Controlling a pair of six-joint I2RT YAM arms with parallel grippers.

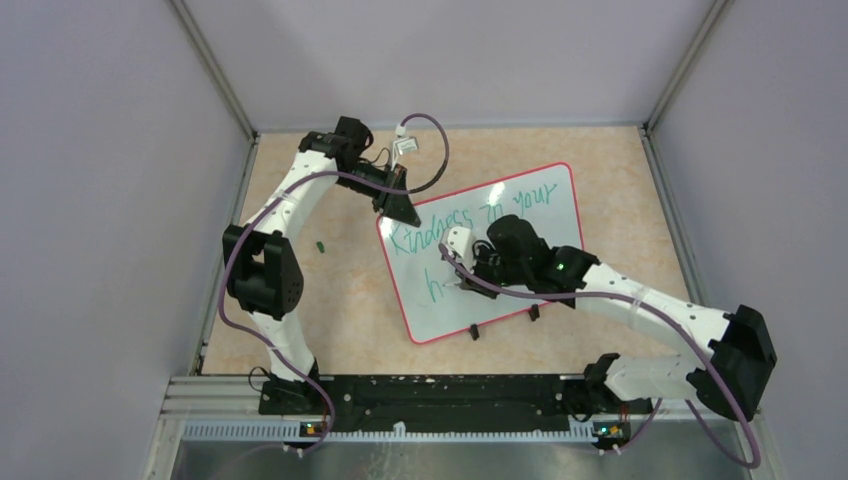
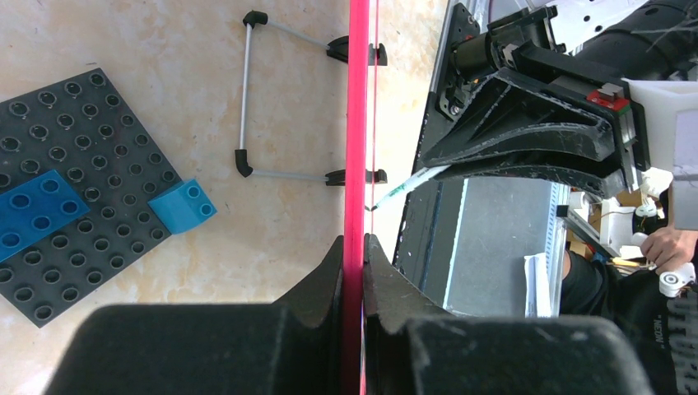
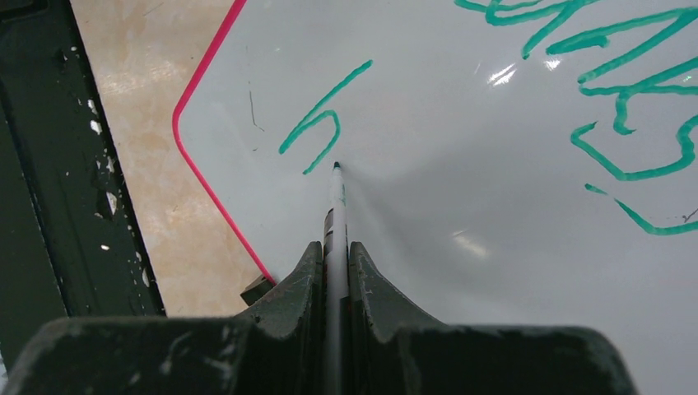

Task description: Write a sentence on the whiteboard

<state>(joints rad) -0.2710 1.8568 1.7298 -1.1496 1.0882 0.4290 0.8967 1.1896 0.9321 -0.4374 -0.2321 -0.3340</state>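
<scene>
The whiteboard [image 1: 545,228] lies tilted on the table, its red rim around it. The sentence [image 1: 470,212] in teal reads "Kindness in your", with an "h" [image 1: 432,286] below it. My left gripper [image 1: 400,208] is shut on the board's far left corner; the left wrist view shows the jaws [image 2: 354,243] clamped on the red rim [image 2: 359,123], seen edge-on. My right gripper [image 1: 462,283] is shut on a thin marker [image 3: 336,206]. Its tip touches the board [image 3: 461,230] just right of the "h" [image 3: 317,123].
A dark grey plate with blue bricks [image 2: 82,164] and the board's wire stand [image 2: 244,90] show under the board in the left wrist view. Two black clips [image 1: 474,332] sit on the board's near edge. A small green object [image 1: 320,243] lies left of the board. A black rail [image 1: 430,395] runs along the near table edge.
</scene>
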